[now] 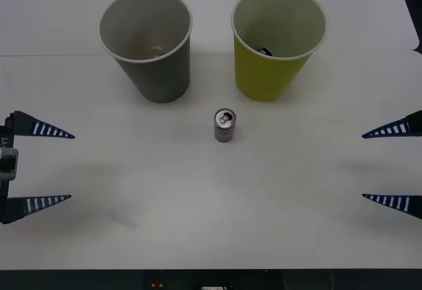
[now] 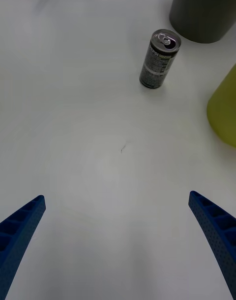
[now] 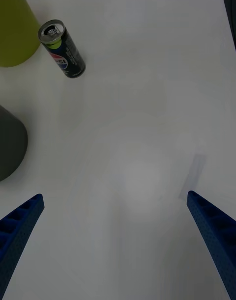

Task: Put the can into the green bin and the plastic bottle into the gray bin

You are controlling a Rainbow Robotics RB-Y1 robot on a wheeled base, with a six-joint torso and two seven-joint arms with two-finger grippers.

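On the tabletop (image 1: 211, 237) the can (image 1: 225, 125) stands at centre, gray bin (image 1: 148, 46) at eleven o'clock, green bin (image 1: 277, 43) at one o'clock.

Dark item inside green bin (image 1: 279, 43) mostly hidden by rim, can't ID; can (image 1: 225, 125) label readable: Pepsi

The counter (image 1: 211, 237) is white and flat. A thin line runs across it near the far side. In the right wrist view there is a tiny dark mark (image 2: 123, 148) on the white top. At the near edge of the counter a dark strip (image 1: 198, 281) shows.
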